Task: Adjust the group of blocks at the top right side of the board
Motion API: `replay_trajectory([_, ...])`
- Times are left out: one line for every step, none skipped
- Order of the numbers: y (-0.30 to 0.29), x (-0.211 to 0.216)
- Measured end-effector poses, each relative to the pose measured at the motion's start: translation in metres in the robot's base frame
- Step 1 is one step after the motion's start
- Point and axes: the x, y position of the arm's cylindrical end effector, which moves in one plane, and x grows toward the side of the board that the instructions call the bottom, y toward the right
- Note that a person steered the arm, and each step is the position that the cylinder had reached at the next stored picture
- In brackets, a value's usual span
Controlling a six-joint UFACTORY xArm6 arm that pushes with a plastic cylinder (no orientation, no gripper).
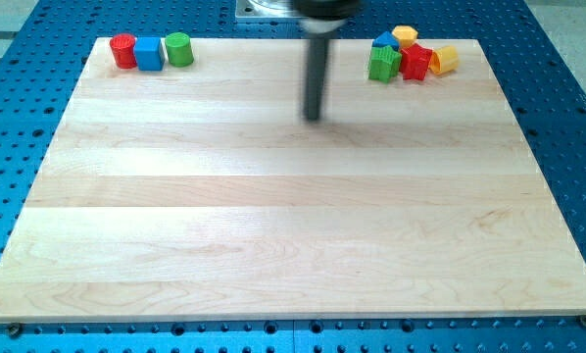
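Note:
A group of blocks sits at the board's top right: a green star-shaped block [383, 65], a blue block [385, 42] behind it, a yellow hexagon [405, 35], a red star-shaped block [415, 63] and a yellow block [444, 59] at the group's right end. They touch or nearly touch each other. My tip [314, 118] rests on the board left of and below this group, about a block's width or more away from the green star. The dark rod rises from it to the view's top.
A second group sits at the board's top left: a red cylinder [123, 50], a blue cube [149, 53] and a green cylinder [179, 48] in a row. The wooden board [293, 245] lies on a blue perforated table.

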Motion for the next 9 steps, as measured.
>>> replay_trajectory([-0.150,0.002])
replay_trajectory([-0.156,-0.043])
replay_trajectory([-0.109,-0.126])
replay_trajectory([-0.049,-0.172])
replay_trajectory([-0.016,-0.174])
replay_trajectory([0.049,-0.172])
replay_trajectory([0.109,-0.174])
replay_trajectory([0.159,-0.174])
replay_trajectory([0.169,-0.170])
